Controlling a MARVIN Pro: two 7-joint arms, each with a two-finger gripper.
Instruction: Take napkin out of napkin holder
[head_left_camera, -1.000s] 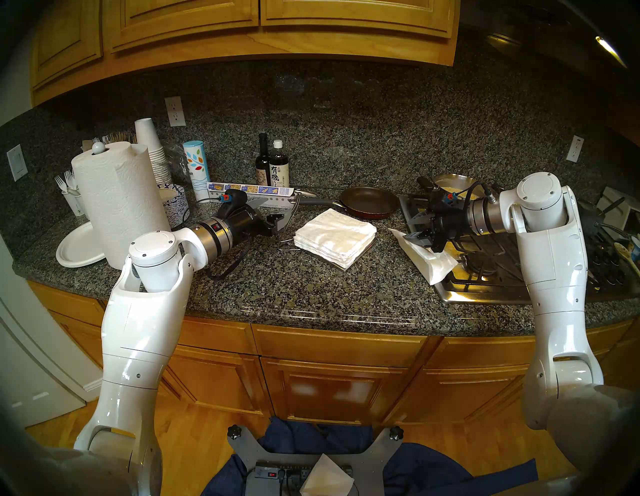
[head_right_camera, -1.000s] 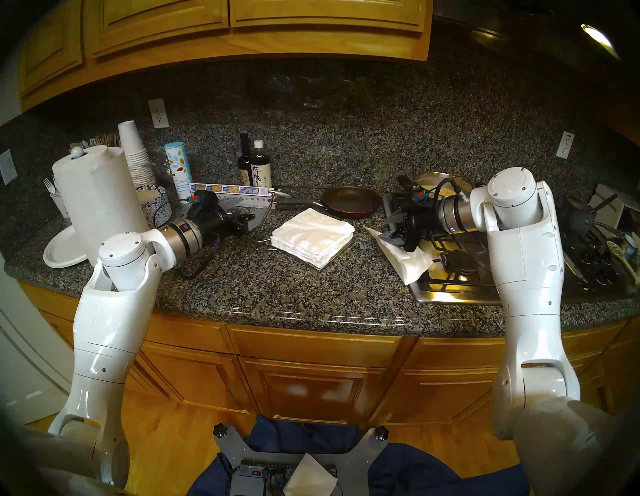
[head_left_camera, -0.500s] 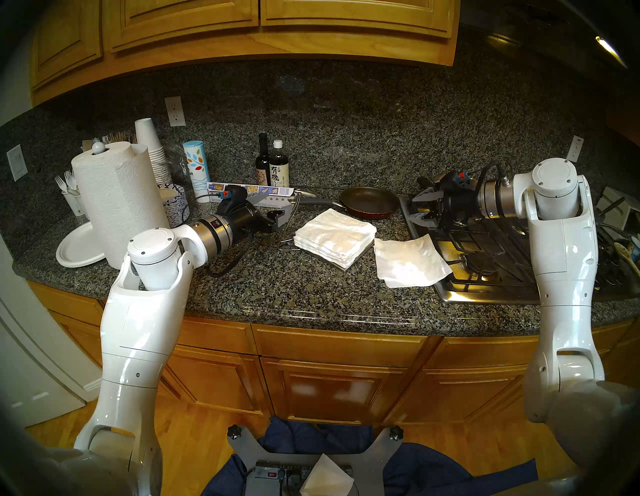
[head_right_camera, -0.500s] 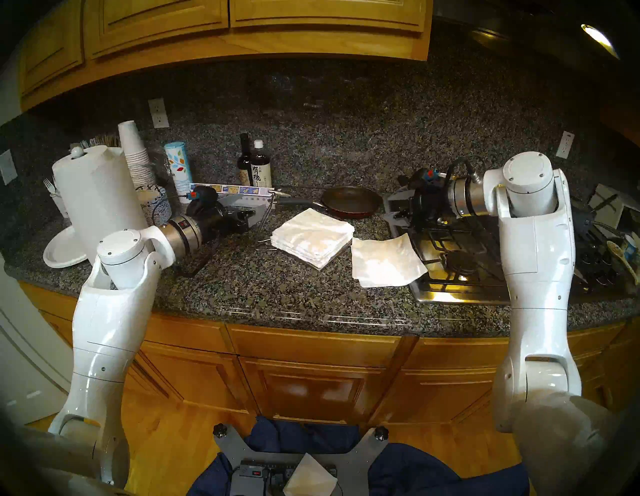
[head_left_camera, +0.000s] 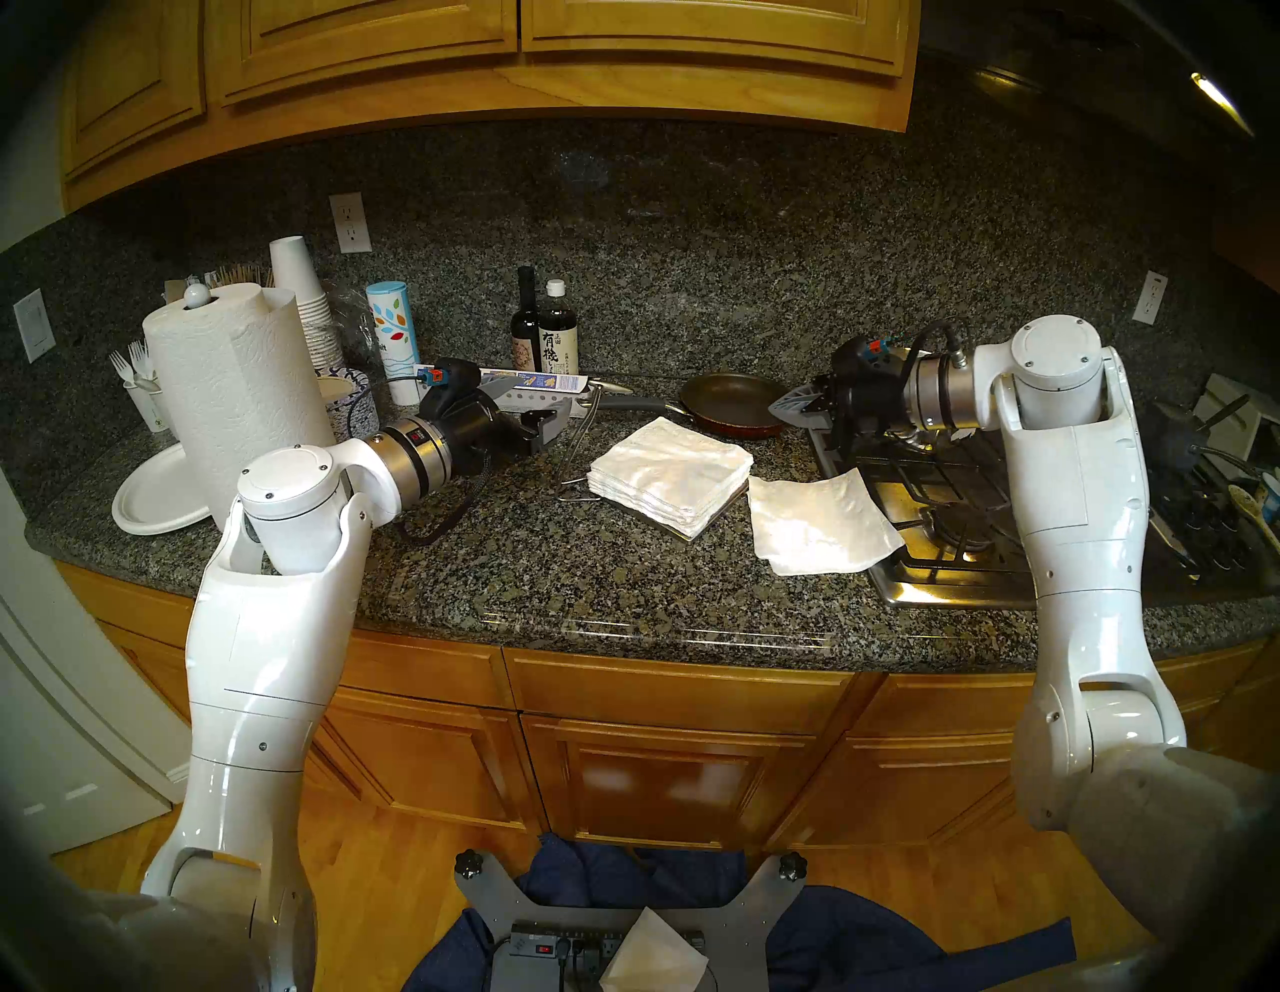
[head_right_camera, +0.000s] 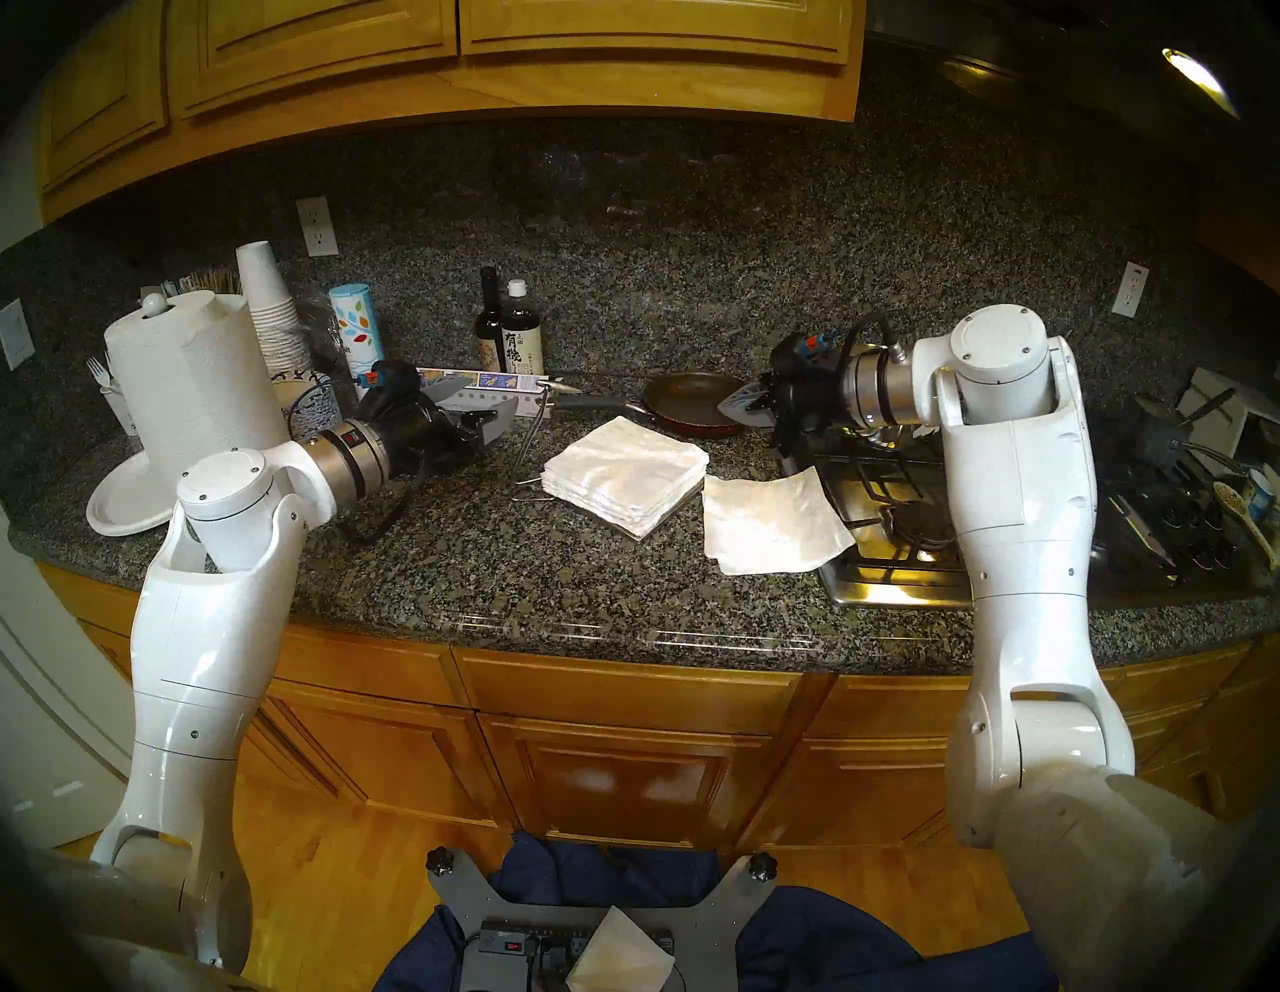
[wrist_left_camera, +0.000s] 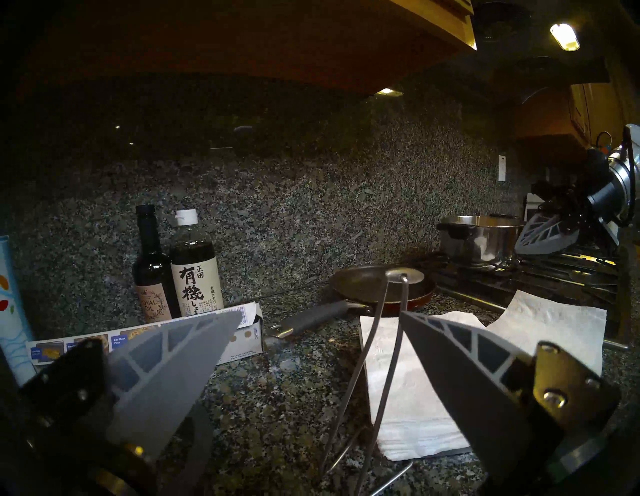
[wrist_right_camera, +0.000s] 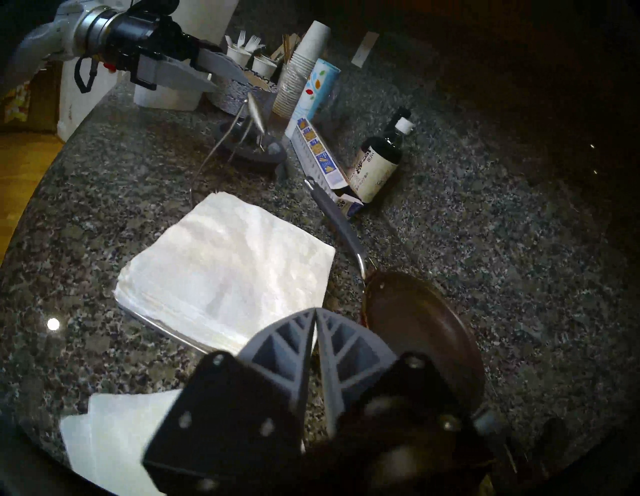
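The single white napkin lies flat on the counter, its right corner over the stove edge; it also shows in the right wrist view. A thick napkin stack rests on the napkin holder's metal base plate. The holder's wire arm stands raised at the stack's left. My left gripper is open just left of the arm, which passes between its fingers in the left wrist view. My right gripper is shut and empty, above the pan's right rim.
A dark frying pan sits behind the stack. The gas stove and a steel pot are at the right. A paper towel roll, cups, two bottles and a long box crowd the back left.
My right gripper let the napkin drop flat on the counter, rose, moved left toward the pan and shut. My left gripper drew back a little to the left.
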